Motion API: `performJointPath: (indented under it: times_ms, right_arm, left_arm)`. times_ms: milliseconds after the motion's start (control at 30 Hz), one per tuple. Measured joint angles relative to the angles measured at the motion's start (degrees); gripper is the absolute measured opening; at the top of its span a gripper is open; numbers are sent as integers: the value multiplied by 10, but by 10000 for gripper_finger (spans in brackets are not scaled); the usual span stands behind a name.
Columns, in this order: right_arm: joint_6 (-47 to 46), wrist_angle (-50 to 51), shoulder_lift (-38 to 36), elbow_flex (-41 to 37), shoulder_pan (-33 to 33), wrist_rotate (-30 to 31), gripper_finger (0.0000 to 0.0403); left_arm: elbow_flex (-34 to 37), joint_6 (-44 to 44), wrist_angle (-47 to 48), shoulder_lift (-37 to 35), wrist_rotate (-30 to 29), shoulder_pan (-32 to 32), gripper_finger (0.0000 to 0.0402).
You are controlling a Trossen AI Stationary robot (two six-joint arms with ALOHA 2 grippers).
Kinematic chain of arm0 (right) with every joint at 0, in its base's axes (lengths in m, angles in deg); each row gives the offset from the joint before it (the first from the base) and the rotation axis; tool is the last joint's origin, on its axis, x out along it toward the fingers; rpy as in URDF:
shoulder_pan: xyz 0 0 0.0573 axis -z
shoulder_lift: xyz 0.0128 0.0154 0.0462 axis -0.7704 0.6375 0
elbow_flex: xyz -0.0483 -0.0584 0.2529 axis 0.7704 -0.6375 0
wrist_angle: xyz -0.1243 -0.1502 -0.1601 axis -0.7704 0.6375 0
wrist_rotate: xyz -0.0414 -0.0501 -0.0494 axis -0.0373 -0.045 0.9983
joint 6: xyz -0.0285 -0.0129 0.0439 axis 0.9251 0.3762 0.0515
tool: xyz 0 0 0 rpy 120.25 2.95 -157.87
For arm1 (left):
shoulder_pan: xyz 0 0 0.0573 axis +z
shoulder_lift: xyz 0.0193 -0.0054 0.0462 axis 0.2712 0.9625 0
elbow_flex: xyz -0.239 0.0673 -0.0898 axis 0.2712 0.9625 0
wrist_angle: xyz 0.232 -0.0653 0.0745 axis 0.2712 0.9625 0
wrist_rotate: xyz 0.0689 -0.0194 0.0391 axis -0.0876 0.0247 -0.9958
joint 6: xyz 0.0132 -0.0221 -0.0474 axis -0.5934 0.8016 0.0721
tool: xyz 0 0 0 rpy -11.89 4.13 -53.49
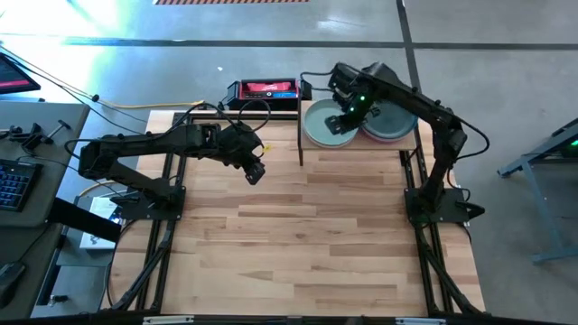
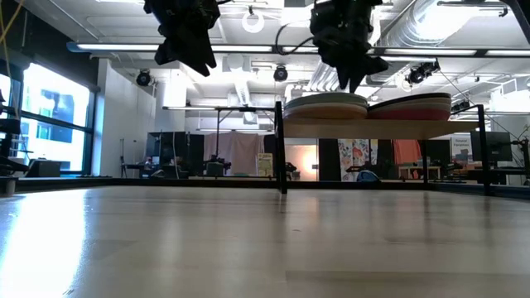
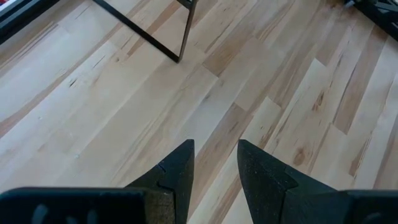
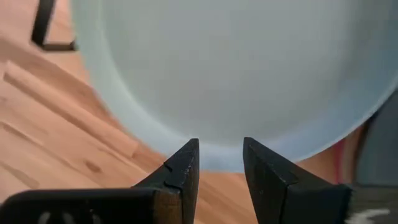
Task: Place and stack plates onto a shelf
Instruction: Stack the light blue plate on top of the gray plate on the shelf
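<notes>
Two plate stacks sit on the shelf [image 1: 411,144] at twelve o'clock. The right gripper [image 1: 336,121], fingers parted and empty, hangs over the sage green plate [image 1: 318,126]. Risk: descending, it may nudge the stack. The left gripper [image 1: 254,171], released, idles at ten o'clock.

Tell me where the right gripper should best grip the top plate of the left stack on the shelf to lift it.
Probably by its rim. The pale sage plate lies flat atop the left stack on the shelf, so only its thin raised edge offers a pinch. Come from above at the front rim, where the right gripper hovers, empty, fingers slightly apart. The neighbouring stack crowds the other side.
</notes>
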Motion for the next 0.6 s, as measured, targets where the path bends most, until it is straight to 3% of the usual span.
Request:
performJointPath:
  times_ms: [133, 600]
  right_arm:
    - [-8, 1, 4, 0, -30, 31, 103]
    - [-31, 3, 14, 0, -61, 37, 103]
  left_arm:
    - [0, 0, 0, 0, 0, 0, 113]
    - [0, 10, 0, 0, 0, 0, 113]
